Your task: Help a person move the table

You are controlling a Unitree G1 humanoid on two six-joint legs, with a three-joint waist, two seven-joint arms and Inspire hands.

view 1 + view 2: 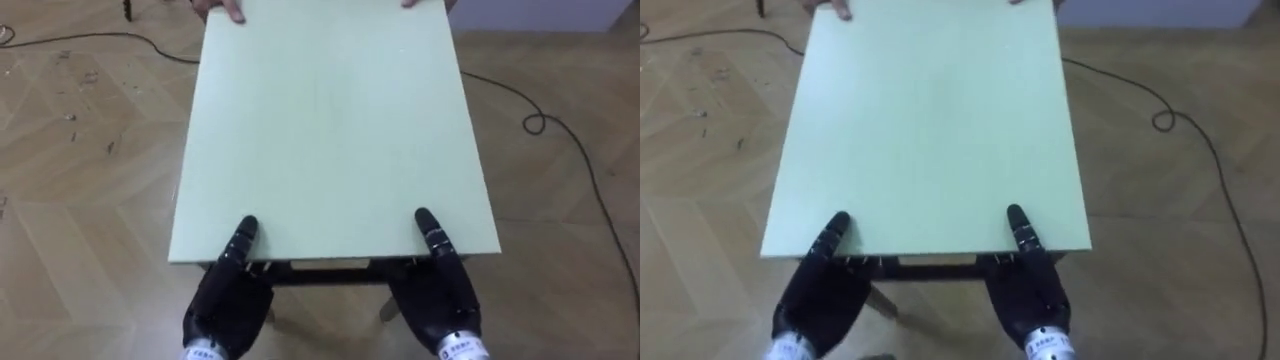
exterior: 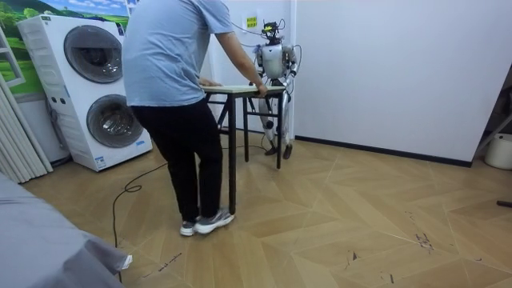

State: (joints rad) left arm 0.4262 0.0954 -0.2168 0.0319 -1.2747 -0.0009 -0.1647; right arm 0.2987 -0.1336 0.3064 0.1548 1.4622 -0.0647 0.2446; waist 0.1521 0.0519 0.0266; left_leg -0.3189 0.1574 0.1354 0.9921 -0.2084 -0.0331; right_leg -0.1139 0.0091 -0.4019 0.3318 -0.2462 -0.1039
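Left eye view, left hand (image 1: 226, 300) and right hand (image 1: 440, 298) gripping near edge of table (image 1: 330, 130), thumbs on top, palms below

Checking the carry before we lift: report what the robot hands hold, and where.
The table, by its near edge: left robot hand and right robot hand each clamp it, thumb on top. A person's hands are on the far edge.

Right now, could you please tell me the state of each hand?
Left hand: closed on the table, at its near edge.
Right hand: closed on the table's near edge.
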